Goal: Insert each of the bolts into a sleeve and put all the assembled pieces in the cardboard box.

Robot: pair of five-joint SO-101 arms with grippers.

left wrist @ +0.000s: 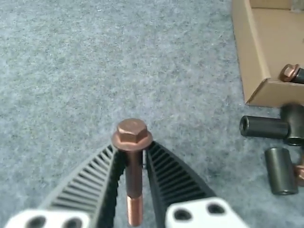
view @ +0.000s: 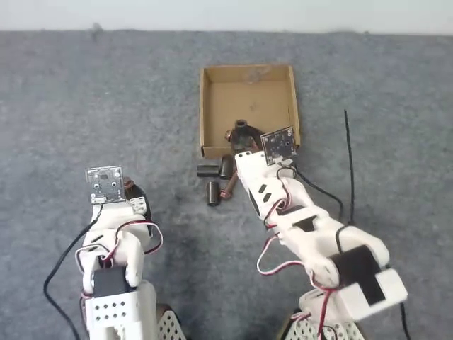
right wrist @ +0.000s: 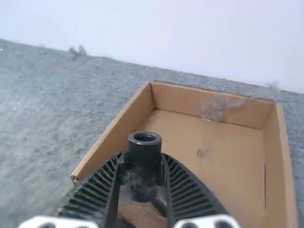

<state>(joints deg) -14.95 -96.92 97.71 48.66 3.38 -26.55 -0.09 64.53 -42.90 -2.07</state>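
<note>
My left gripper (left wrist: 132,148) is shut on a copper hex-head bolt (left wrist: 132,164), which it holds off the grey carpet, well left of the cardboard box (left wrist: 266,52). My right gripper (right wrist: 142,164) is shut on a black sleeve (right wrist: 144,156) that stands upright, bore up, over the near wall of the box (right wrist: 213,142). From above, that sleeve (view: 243,130) sits at the front edge of the box (view: 248,95). A copper bolt head (left wrist: 289,72) shows just inside that wall. Three loose black sleeves (view: 207,171) (view: 226,166) (view: 213,193) and a bolt (view: 228,188) lie in front of the box.
Grey carpet (view: 106,99) spreads open to the left and right of the box. A white wall (right wrist: 190,33) runs behind it. A thin black cable (view: 350,163) trails on the right side. The loose sleeves (left wrist: 263,127) lie between the two arms.
</note>
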